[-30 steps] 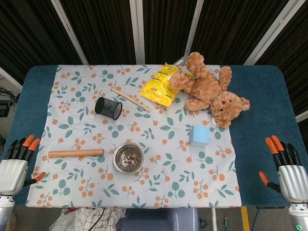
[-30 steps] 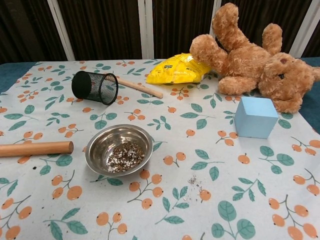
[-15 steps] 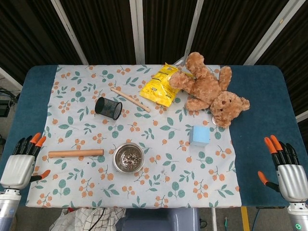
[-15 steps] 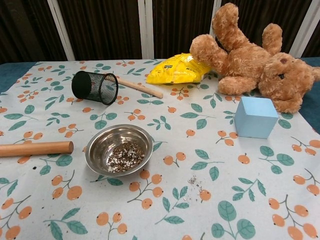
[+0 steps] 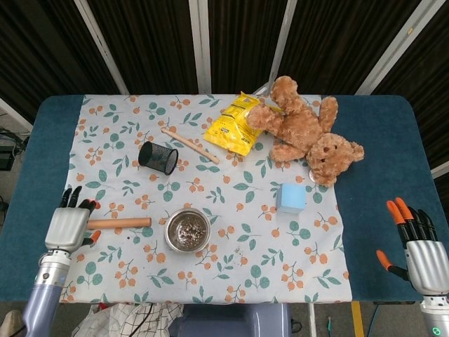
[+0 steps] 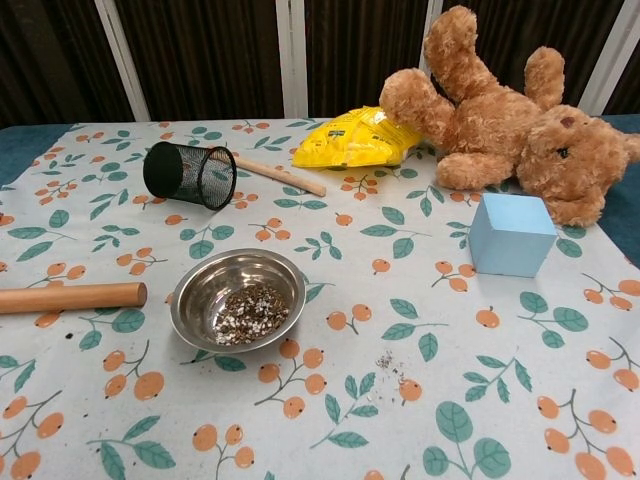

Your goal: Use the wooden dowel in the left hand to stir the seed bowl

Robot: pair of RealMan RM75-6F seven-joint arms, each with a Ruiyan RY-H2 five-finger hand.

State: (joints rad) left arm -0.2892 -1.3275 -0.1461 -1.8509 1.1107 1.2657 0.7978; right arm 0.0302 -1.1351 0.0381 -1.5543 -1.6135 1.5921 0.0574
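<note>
A thick wooden dowel (image 5: 121, 223) lies flat on the floral cloth, left of the steel seed bowl (image 5: 187, 229). In the chest view the dowel (image 6: 70, 297) lies free, and the bowl (image 6: 238, 298) holds a small heap of seeds. My left hand (image 5: 69, 225) hovers over the dowel's left end with its fingers spread, holding nothing; I cannot tell whether it touches the dowel. My right hand (image 5: 421, 251) hangs empty off the table's right front corner, fingers apart. Neither hand shows in the chest view.
A black mesh cup (image 5: 157, 157) lies on its side behind the bowl, with a thin wooden stick (image 5: 190, 145) beside it. Farther back lie a yellow bag (image 5: 231, 124) and a teddy bear (image 5: 305, 130). A light blue cube (image 5: 290, 198) stands right of the bowl. A few seeds (image 6: 390, 365) are spilled.
My left hand has moved right and forward from the table's left edge until it lies over the dowel's left end. The dowel, bowl and right hand have stayed put.
</note>
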